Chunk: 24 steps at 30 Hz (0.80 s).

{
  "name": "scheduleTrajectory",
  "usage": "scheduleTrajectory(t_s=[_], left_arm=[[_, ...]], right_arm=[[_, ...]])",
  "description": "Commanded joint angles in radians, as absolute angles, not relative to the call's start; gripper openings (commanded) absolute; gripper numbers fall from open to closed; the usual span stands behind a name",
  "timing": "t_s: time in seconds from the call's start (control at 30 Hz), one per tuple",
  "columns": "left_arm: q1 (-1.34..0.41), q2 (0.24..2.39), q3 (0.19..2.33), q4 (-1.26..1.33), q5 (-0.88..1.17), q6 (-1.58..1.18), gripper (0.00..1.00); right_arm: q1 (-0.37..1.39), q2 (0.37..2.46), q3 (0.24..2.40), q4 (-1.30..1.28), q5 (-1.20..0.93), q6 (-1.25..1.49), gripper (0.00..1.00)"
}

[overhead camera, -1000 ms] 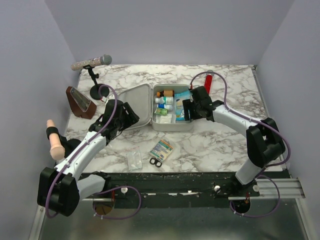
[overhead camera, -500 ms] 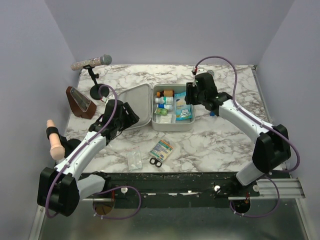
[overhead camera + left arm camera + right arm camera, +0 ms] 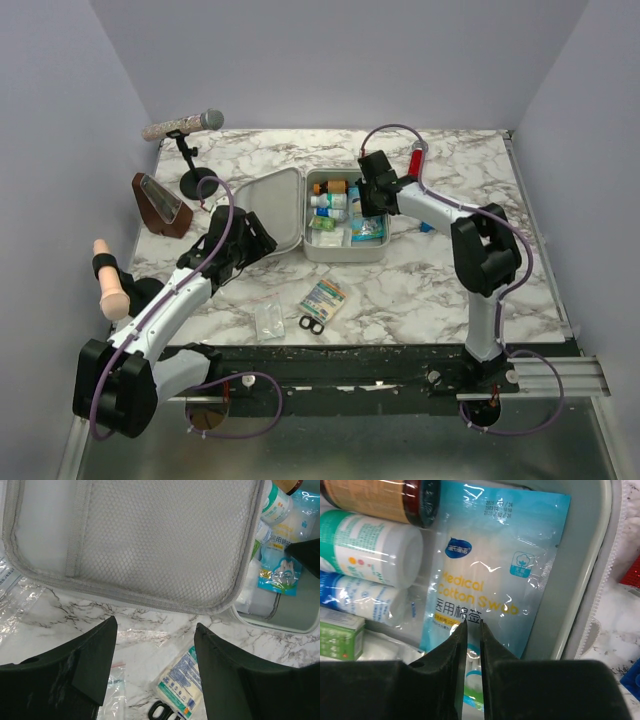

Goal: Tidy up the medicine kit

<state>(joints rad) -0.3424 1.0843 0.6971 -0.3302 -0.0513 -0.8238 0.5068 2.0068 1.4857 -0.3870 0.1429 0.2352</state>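
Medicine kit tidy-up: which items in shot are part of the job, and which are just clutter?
Job:
- medicine kit, lying open
- cotton swab packet and bottles inside it
- printed packet, scissors and clear bag, loose on the table in front of it

Lying about:
- microphone on its stand
- brown wedge
- red cylinder beyond the kit, probably not part of the job

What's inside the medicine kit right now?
Brown bottle, green-labelled bottle, blue-labelled bottle, green box and medical cotton swab packet lie in the medicine kit. Anything beneath them is covered.
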Motion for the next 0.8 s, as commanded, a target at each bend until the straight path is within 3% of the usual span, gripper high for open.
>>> scheduleTrajectory(t_s=[0.0,0.2,0.4,0.5,0.77], left_arm=[[-0.342,1.072,0.684,-0.345,-0.057,-0.818,0.73],[-0.342,1.074,0.678,-0.345,-0.060,-0.819,0.73],[-0.342,1.065,0.701,-0.360,-0.084,-0.807,0.73],[-0.342,1.048,0.716,-0.370,-0.092,-0.805,0.73],[-0.342,0.999,0.661,-0.356,-0.075,-0.824,0.73]], right_arm=[[0.512,2.066,1.571,-0.468,0.209,0.235,0.26],[0.512,2.051,1.554,-0.444,0.195,0.238,0.45],[0.554,1.754,1.474,-0.324,0.182,0.241,0.69],[0.578,1.617,1.404,-0.327,0.146,0.271,0.71],[0.675,1.326,0.915,-0.206,-0.095,0.390,0.69]])
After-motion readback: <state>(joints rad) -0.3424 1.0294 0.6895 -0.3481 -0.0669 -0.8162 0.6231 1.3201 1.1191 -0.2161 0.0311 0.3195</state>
